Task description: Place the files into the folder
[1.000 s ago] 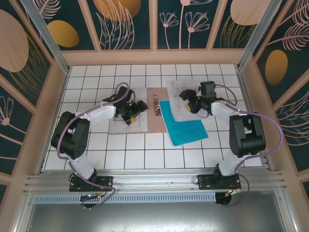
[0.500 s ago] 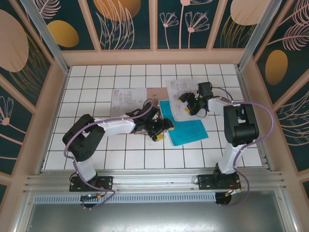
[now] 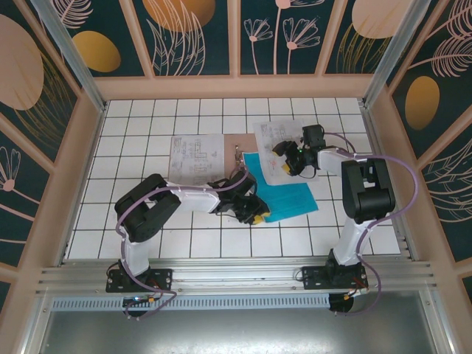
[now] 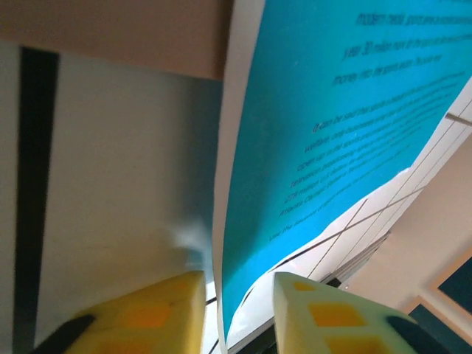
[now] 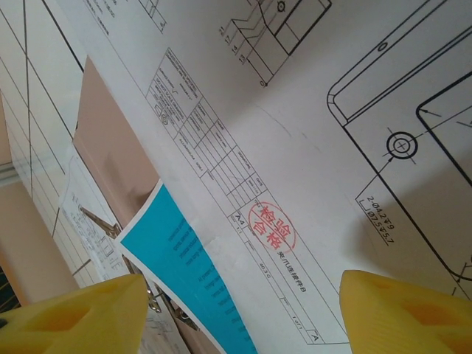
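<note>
While the left tool [image 4: 237, 310] straddles the teal sheet [image 4: 332, 147] — narrow, unclamped — the right tool [image 5: 240, 313] hangs wide.

Folder [image 3: 234, 141]: centre, between the sheets.
Left sheet [image 3: 195, 156]: flat, against the folder's left side.
Text sheet [image 3: 291, 198]: right of the folder, overlapping its right edge, nearest the arms.
Drawing sheet [image 3: 264, 133]: behind the text sheet, covering its back part.

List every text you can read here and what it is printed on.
"检验合格": red oval stamp on the white drawing sheet.
dimension note, same sheet: starts "2-", rest unsure.
title block, same sheet: too small to read.
teal sheet: black printed lines, too blurred to read.
</note>
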You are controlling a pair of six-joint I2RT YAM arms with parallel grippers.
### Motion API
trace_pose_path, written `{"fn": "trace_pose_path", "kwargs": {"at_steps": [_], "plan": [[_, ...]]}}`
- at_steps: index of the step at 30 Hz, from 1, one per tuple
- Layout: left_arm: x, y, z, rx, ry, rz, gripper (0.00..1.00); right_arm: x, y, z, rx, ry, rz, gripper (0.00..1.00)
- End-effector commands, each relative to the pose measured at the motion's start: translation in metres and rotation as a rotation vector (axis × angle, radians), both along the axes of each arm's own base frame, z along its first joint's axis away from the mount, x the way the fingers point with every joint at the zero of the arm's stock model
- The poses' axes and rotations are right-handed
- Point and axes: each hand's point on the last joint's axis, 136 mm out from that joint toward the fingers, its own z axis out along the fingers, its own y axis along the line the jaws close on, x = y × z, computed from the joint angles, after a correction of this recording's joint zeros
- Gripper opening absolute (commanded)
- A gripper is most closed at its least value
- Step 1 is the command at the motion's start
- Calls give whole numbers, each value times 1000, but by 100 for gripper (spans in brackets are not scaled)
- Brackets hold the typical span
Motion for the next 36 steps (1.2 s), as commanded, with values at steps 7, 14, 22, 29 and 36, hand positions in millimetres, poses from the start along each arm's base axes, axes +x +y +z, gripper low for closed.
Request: {"fn": "trace_pose_path", "kwargs": {"at_steps": [7, 14, 22, 29, 36], "plan": [[20, -11, -4, 41, -42, 27, 0, -12, -1, -20, -7, 68, 30, 70], [42, 3, 3, 85, -84, 36, 0, -30, -4, -30, -19, 101, 46, 70], [72, 14, 8, 92, -114, 39, 0, -52, -1, -18, 11, 101, 41, 70], [76, 11, 5, 81, -109, 29, 0, -73, 13, -13, 95, 124, -24, 70], [68, 16, 12, 64, -104, 37, 9, -86, 14, -8, 169, 132, -156, 70]]}}
